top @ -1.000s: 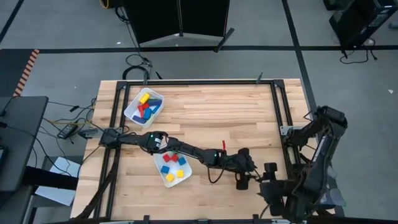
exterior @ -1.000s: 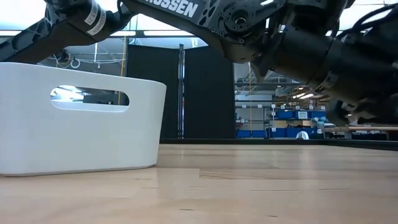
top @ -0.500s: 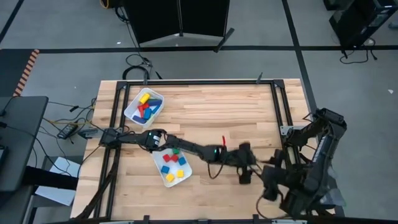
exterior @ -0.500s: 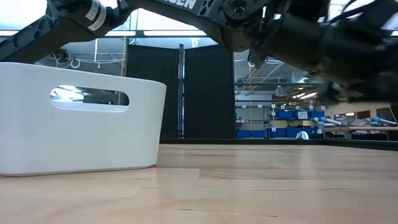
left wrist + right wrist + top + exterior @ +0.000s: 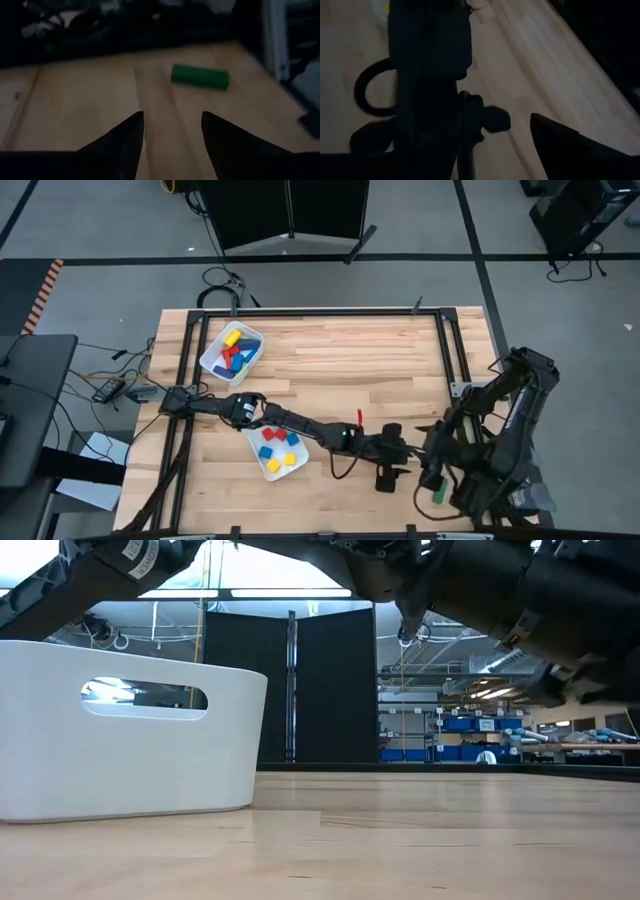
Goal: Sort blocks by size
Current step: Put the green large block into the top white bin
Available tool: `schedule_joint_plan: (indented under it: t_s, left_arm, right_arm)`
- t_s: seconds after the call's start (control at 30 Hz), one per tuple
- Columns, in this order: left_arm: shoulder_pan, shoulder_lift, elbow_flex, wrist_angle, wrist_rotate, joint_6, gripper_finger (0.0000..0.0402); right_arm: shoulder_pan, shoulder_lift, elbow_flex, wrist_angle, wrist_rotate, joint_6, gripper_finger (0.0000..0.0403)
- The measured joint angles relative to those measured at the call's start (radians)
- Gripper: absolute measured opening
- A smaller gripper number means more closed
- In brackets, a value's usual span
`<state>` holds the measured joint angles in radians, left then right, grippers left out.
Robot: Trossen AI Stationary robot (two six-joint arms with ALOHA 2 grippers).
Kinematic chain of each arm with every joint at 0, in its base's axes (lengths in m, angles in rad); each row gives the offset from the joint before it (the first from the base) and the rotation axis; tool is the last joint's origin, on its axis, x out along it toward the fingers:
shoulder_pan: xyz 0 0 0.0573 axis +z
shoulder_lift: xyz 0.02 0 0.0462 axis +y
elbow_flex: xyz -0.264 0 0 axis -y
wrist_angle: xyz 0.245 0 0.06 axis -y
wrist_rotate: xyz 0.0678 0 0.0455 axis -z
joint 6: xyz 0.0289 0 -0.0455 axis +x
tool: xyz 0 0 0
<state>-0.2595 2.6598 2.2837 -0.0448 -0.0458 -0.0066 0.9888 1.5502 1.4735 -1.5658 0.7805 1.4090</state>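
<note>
A green bar (image 5: 437,493) lies flat on the table near the front right; it also shows in the left wrist view (image 5: 200,76). My left gripper (image 5: 383,478) is open and empty, a short way to the bar's left, its fingers (image 5: 127,140) pointing toward it. My right gripper (image 5: 432,463) is open and empty just beyond the bar; one of its fingers (image 5: 555,142) shows in the right wrist view. Several blocks lie in a white tray (image 5: 214,360) at the far left. Small red, blue and yellow cubes lie in a second white tray (image 5: 252,442) nearer the front.
My left arm (image 5: 300,425) stretches across the near tray and fills much of the right wrist view (image 5: 430,75). A black frame rail (image 5: 450,360) runs along the table's right side. Bare wood (image 5: 350,360) lies in the middle and far right. The low view shows a white tray's wall (image 5: 130,740).
My left gripper has gone a little toward the far edge and come back toward the near edge, staying open. My right arm has swung about near the front right. The green bar now shows on the table beside it, where it did not show before.
</note>
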Motion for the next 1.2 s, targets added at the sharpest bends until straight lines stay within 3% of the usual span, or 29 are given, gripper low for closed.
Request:
schedule_joint_plan:
  t_s: [0.27,0.43,0.53,0.77,0.9,1.2]
  left_arm:
    - [-0.013,-0.004,-0.031,-0.020,-0.035,-0.001,0.0207]
    - [0.017,-0.001,-0.081,-0.002,-0.018,-0.049,0.0207]
    - [0.040,-0.006,-0.110,0.030,-0.009,-0.075,0.0207]
    - [0.071,-0.055,-0.176,0.050,0.031,-0.103,0.0207]
    - [0.106,-0.162,-0.313,0.192,0.024,-0.107,0.0207]
    - [0.233,-0.516,-0.857,0.643,0.080,-0.193,0.0207]
  right_arm:
    - [0.064,-0.121,-0.001,0.070,0.059,-0.082,0.0260]
    - [0.078,-0.129,0.000,0.238,-0.015,-0.266,0.0272]
    - [0.085,-0.129,0.000,0.280,-0.031,-0.296,0.0277]
    - [0.105,-0.053,0.000,0.185,-0.254,-0.251,0.0277]
    - [0.142,0.038,-0.002,0.148,-0.394,-0.223,0.0278]
    - [0.209,0.256,-0.002,0.179,-0.560,-0.206,0.0268]
